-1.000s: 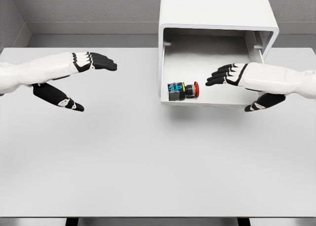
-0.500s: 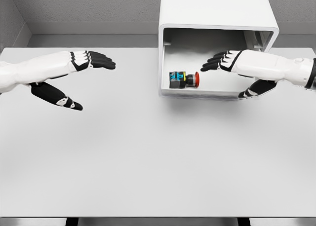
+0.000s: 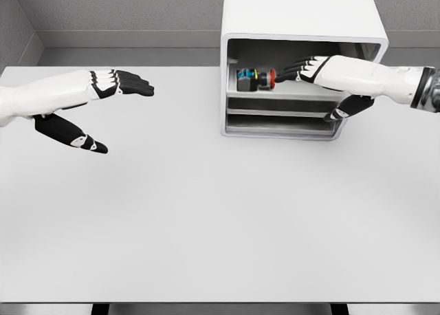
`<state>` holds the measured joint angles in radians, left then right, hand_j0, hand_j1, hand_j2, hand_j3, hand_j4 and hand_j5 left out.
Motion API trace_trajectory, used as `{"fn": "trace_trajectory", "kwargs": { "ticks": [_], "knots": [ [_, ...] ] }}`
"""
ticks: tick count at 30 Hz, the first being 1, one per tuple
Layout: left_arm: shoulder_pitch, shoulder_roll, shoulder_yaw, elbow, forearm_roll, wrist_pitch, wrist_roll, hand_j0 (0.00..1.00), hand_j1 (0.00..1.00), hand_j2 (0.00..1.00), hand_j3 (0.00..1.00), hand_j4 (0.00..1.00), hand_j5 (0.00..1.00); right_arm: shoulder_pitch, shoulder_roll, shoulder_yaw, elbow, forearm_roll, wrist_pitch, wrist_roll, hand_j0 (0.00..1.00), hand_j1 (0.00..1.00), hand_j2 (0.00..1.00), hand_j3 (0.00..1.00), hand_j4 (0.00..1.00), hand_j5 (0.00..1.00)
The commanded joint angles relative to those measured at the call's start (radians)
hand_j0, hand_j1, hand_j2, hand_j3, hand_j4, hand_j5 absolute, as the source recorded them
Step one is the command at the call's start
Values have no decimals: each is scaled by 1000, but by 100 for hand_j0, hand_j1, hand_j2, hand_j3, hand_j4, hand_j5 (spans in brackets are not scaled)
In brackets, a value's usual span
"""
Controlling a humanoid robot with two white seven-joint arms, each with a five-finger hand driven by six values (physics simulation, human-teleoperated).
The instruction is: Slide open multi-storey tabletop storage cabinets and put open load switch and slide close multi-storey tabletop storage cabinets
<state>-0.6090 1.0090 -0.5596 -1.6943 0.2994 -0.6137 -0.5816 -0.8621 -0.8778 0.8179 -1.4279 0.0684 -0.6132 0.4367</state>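
Head view: right hand (image 3: 302, 69), fingers spread, is pushing the drawer (image 3: 289, 95) nearly home, switch (image 3: 256, 80) aboard; left hand (image 3: 103, 98) is hovering open.

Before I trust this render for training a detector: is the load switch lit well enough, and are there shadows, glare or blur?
Head view: mostly sharp, slight motion blur on the load switch and right fingertips, no glare; light is soft and even on the table. The load switch sits in the cabinet drawer's shaded recess, yet its red cap and blue body stay readable. The right hand reaches in beside it.

light: bright, even | shadows: soft | img: mostly sharp, no glare
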Motion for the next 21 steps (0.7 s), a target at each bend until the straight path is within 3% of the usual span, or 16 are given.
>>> {"fn": "trace_trajectory", "kwargs": {
  "ticks": [1, 3, 6, 11, 21],
  "knots": [
    [0, 2, 0, -1, 7, 3, 0, 100, 100, 100, 100, 100, 100, 0, -6, -5, -11, -7, 2, -6, 100, 100, 100, 100, 100, 100],
    [2, 2, 0, -1, 7, 3, 0, 100, 100, 100, 100, 100, 100, 3, -29, -6, -31, -12, 2, -7, 100, 100, 100, 100, 100, 100],
    [2, 2, 0, -1, 7, 3, 0, 100, 100, 100, 100, 100, 100, 41, -128, -6, -164, -15, 2, -9, 100, 100, 100, 100, 100, 100],
    [0, 2, 0, -1, 7, 3, 0, 100, 100, 100, 100, 100, 100, 94, -204, -6, -169, -15, 2, -10, 100, 100, 100, 100, 100, 100],
    [6, 3, -5, -1, 6, 3, 0, 100, 100, 100, 100, 100, 100, 101, -230, -8, -193, -15, 2, -10, 100, 100, 100, 100, 100, 100]
  ]
}}
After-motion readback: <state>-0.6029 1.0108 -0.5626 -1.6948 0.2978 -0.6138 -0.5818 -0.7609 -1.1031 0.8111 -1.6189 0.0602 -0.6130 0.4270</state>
